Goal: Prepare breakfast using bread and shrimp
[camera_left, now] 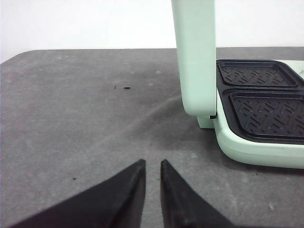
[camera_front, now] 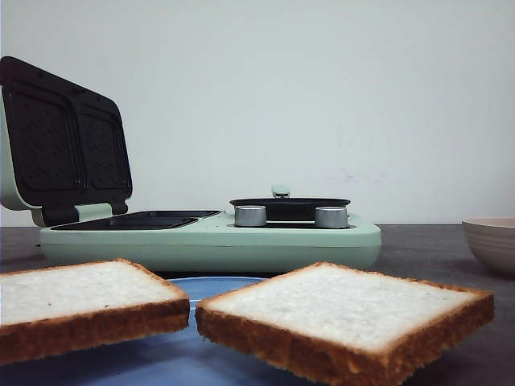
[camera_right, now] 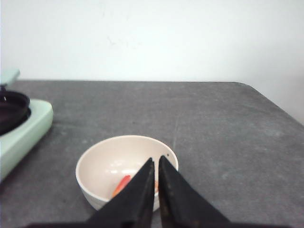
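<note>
1. The left hand (camera_left: 152, 185) hovers low over the bare dark bench (camera_left: 95, 118), its two black fingers (camera_left: 128, 194) drawn nearly together with only a thin gap between them, holding nothing; it points past the raised lid (camera_left: 195, 57) of the green sandwich maker (camera_left: 256, 147).
2. The right hand (camera_right: 156, 185) hangs above a cream bowl (camera_right: 102, 164), fingers almost touching, empty; something orange-red (camera_right: 122, 183) lies inside the bowl, too small to name for sure.
3. Two bread slices (camera_front: 342, 310) lie flat side by side on a blue plate (camera_front: 211, 285) at the near edge of the bench, apart from each other; the left slice (camera_front: 80, 293) sits just beside the right one.
4. Behind them stands the sandwich maker, lid tilted open; a small black pan (camera_front: 290, 207) rests on its right half; neither arm appears in the front view.
</note>
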Available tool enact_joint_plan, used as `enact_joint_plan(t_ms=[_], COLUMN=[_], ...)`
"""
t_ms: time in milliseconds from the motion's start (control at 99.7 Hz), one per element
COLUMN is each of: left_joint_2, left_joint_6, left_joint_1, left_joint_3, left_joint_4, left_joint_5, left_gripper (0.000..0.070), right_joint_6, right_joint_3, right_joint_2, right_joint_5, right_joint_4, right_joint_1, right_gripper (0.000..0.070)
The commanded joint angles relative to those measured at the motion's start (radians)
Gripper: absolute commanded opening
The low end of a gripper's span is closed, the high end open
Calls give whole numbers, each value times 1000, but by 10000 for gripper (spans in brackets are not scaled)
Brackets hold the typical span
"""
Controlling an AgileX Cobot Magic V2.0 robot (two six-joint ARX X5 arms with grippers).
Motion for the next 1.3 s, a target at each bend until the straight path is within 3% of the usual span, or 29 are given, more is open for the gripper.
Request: enact_joint_plan(t_ms=[0, 271, 522, 602, 1094, 1294], left_joint_2=[0, 0, 0, 0, 124, 302], left_joint_6=[1, -123, -392, -436, -439, -398], left_joint_1=[-2, -2, -2, -2, -2, -3], left_joint_3=[-15, -15, -11, -4, 168, 339], left_joint_4=[-7, -7, -7, -8, -15, -17], left_joint_5=[-2, 17, 17, 20, 177, 233], left_gripper=[1, 1, 1, 1, 4, 4], right_joint_6=[55, 229, 328, 357, 380, 338], right_joint_3=[-3, -2, 0, 5, 214, 381], right_joint_2=[-3, -3, -3, -3, 90, 256], right_joint_5=[0, -53, -124, -166, -216, -334], right_joint_4=[16, 92, 103, 101, 8, -27], right_joint_1=[2, 2, 2, 2, 2, 2], right_gripper=[2, 2, 2, 2, 2, 2])
